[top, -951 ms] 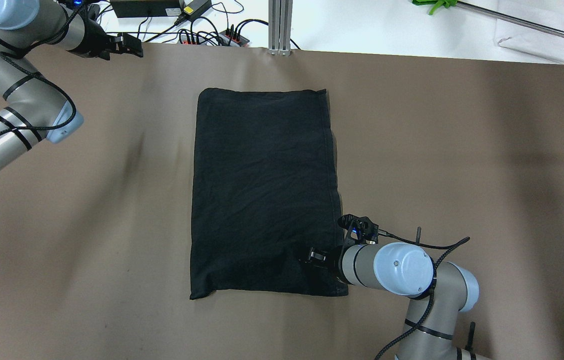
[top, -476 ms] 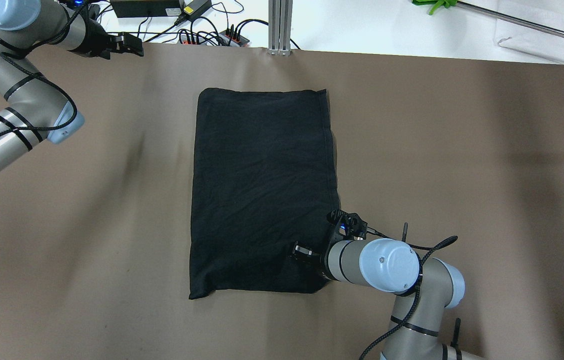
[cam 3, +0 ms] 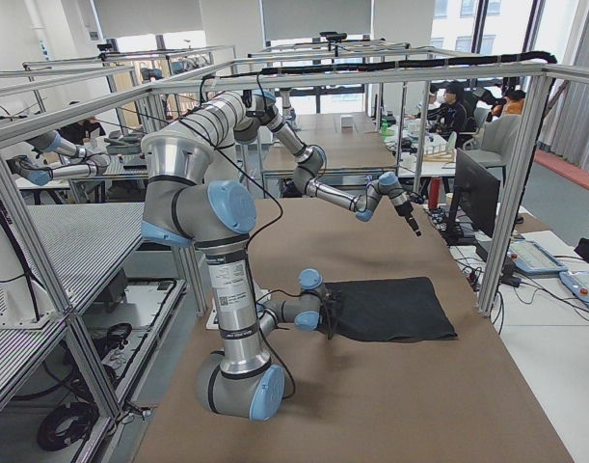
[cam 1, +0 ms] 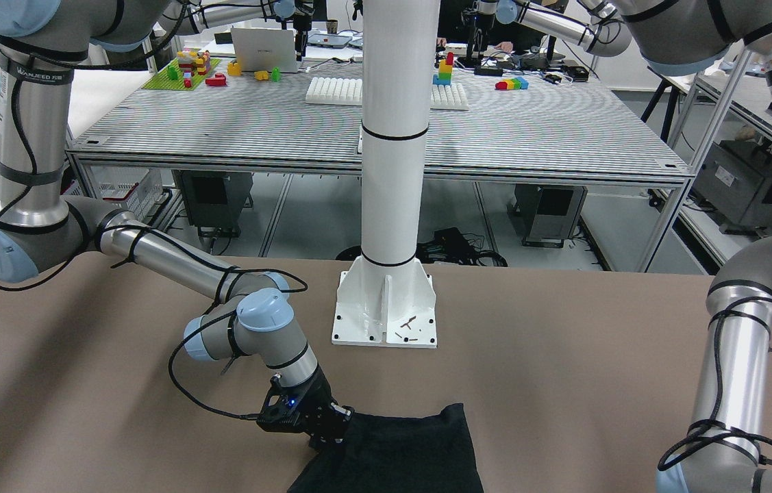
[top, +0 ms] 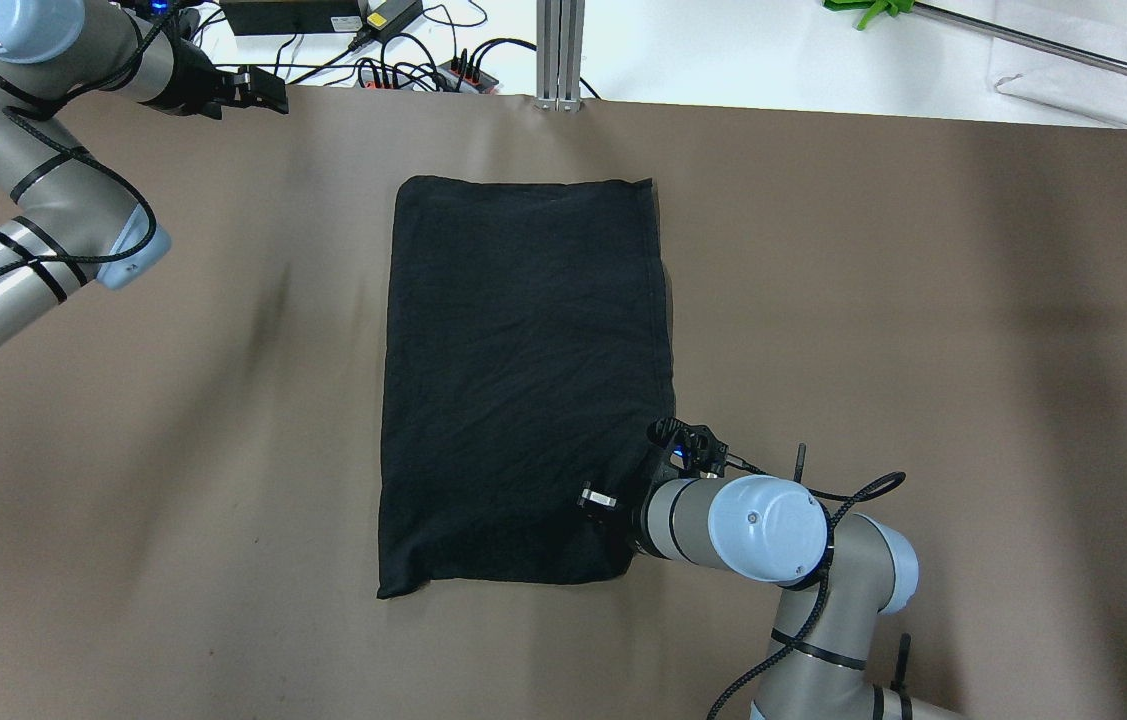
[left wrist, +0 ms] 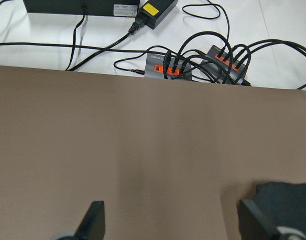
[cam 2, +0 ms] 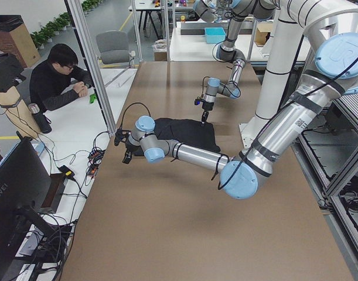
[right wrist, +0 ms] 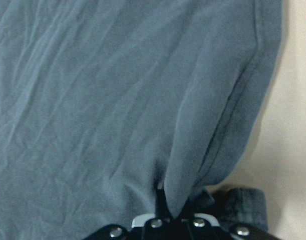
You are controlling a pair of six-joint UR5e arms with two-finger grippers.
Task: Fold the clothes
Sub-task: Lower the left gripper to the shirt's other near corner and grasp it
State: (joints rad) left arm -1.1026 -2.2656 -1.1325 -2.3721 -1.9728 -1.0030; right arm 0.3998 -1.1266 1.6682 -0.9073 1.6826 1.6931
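The clothes [top: 523, 380] are one black garment lying as a flat rectangle in the middle of the brown table [top: 923, 350]. My right gripper [top: 605, 500] is shut on its near right corner, which is lifted and drawn inward over the fabric. In the right wrist view the pinched fold of the clothes [right wrist: 117, 100] rises out of the shut gripper [right wrist: 165, 202]. From the front, the right gripper [cam 1: 327, 438] sits at the corner of the clothes [cam 1: 406, 459]. My left gripper [top: 263, 92] hovers at the table's far left edge, open and empty, with its fingers [left wrist: 92, 222] wide apart.
Power strips and cables [top: 423, 70] lie just past the far edge beside an aluminium post [top: 560, 50]. The white pole's base plate [cam 1: 386, 308] stands on the robot's side of the table. A person [cam 2: 55, 82] sits beyond the table's far side.
My right gripper has moved left with the near right corner, so that corner now folds in over the garment. The left arm has barely moved.
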